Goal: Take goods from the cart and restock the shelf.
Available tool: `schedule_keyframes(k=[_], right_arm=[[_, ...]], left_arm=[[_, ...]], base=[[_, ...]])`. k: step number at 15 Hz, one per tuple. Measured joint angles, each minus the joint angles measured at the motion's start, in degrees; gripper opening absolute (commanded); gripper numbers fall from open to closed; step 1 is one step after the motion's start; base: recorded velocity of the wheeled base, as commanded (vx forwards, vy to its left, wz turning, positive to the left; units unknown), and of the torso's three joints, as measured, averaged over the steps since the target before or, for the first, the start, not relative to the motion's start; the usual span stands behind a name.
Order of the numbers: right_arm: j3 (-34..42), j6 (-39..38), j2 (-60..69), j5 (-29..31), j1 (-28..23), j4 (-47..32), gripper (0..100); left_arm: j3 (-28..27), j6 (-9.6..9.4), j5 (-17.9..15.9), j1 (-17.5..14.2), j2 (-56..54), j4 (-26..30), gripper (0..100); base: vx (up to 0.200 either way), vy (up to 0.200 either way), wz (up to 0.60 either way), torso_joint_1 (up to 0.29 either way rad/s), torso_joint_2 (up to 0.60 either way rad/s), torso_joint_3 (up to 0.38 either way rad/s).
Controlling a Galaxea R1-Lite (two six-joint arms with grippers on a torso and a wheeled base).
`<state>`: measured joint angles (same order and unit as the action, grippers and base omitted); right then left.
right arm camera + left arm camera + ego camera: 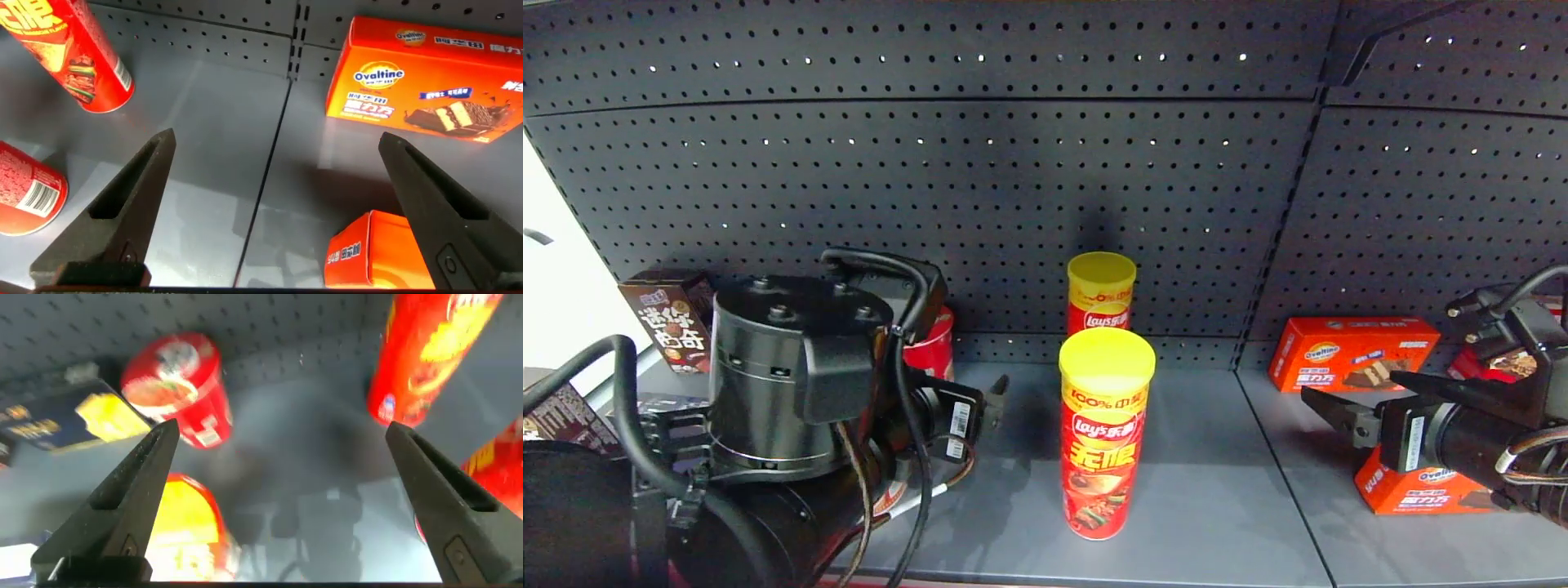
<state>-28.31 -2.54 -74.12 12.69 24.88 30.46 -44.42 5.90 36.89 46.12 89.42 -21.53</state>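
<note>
Nearest the front edge of the grey shelf, the left gripper hangs low over the board at its left end, jaws spread wide with nothing between them. The right gripper sits over the right end, jaws likewise spread and empty, close by the near orange box that lies at the front edge. Between the two arms, the front chip can, yellow-lidded, stands upright on the middle of the shelf, apart from both grippers. Straight behind it, by the back edge, a second chip can stands upright too. A red cup sits left of that one, partly hidden by the left arm. Toward the back right lies the far orange box, flat on the board. A brown box stands in the back left corner, before the black pegboard.
</note>
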Motion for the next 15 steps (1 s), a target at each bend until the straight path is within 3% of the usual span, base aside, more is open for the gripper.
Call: schedule_keyframes(k=[6, 10, 12, 15], right_arm=[[0.41, 0.0, -0.16, -0.05, -0.52, 0.02, 100], [0.56, -0.02, -0.16, -0.27, -0.57, 0.0, 100], [0.61, 0.0, -0.16, -0.32, -0.57, 0.0, 100], [0.89, -0.02, -0.11, -0.4, -0.52, 0.0, 100]], left_arm=[[2.3, 4.06, -0.05, 2.01, 1.84, 0.21, 100], [1.82, 2.96, -1.48, 3.8, 2.34, 1.06, 100], [-0.39, 0.83, -2.82, 4.05, 2.21, 5.58, 100], [-3.69, 0.59, -3.12, 4.07, 1.27, 13.26, 100]], base=[[0.0, 0.0, 0.0, 0.0, 0.0, 0.0], [0.0, 0.0, 0.0, 0.0, 0.0, 0.0], [0.0, 0.0, 0.0, 0.0, 0.0, 0.0], [0.0, 0.0, 0.0, 0.0, 0.0, 0.0]])
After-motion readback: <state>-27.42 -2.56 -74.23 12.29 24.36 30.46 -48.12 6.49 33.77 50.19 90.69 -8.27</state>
